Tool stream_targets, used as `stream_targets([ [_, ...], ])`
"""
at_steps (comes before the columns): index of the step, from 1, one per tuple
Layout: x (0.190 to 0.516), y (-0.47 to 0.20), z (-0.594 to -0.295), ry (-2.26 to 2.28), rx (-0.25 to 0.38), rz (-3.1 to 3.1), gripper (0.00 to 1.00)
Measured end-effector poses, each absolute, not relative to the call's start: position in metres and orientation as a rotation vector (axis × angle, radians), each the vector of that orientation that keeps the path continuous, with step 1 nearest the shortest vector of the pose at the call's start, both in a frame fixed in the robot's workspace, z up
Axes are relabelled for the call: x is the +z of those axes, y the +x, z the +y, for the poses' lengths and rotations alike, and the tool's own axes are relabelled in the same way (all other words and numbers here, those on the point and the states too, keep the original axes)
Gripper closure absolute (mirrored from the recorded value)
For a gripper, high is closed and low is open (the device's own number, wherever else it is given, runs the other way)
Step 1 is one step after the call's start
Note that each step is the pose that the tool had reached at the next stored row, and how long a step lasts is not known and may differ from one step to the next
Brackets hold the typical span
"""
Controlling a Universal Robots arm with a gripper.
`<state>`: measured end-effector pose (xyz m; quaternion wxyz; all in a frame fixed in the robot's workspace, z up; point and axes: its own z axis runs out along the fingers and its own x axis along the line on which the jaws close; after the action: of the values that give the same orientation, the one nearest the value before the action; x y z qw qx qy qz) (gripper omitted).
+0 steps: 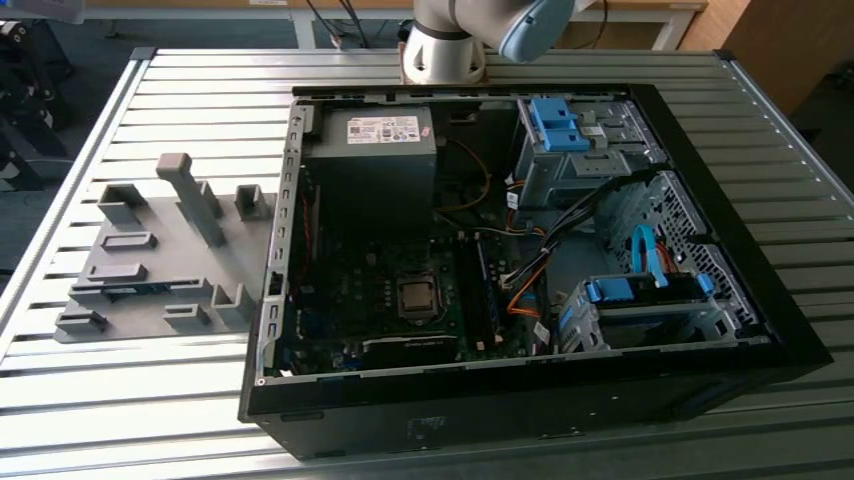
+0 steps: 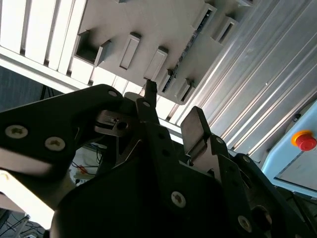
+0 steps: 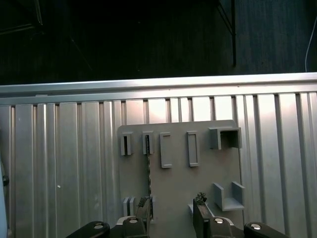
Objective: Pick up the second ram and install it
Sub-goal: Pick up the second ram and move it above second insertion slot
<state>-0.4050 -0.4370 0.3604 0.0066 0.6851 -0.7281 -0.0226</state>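
Partly open, empty gripper [image 3: 172, 202] (fingers partly cut off) hangs near the second ram [image 3: 148, 173], a thin edge-on sliver.

The worktop [image 1: 174, 90] is made of pale ribbed metal slats that shine in bright light. Beyond its edge the floor [image 3: 124, 34] is dark. A wooden panel [image 1: 794, 45] stands at the exterior view's right.

Exterior view: high over computer case [image 1: 534, 400]; both wrist views share grey holder plate [image 2: 163, 25] [image 3: 173, 183].
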Motion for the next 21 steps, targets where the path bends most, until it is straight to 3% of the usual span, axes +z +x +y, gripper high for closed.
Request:
stream_targets([
  [21, 0.346, -0.405, -0.438, 2.161, -0.071, -2.26, 0.53],
])
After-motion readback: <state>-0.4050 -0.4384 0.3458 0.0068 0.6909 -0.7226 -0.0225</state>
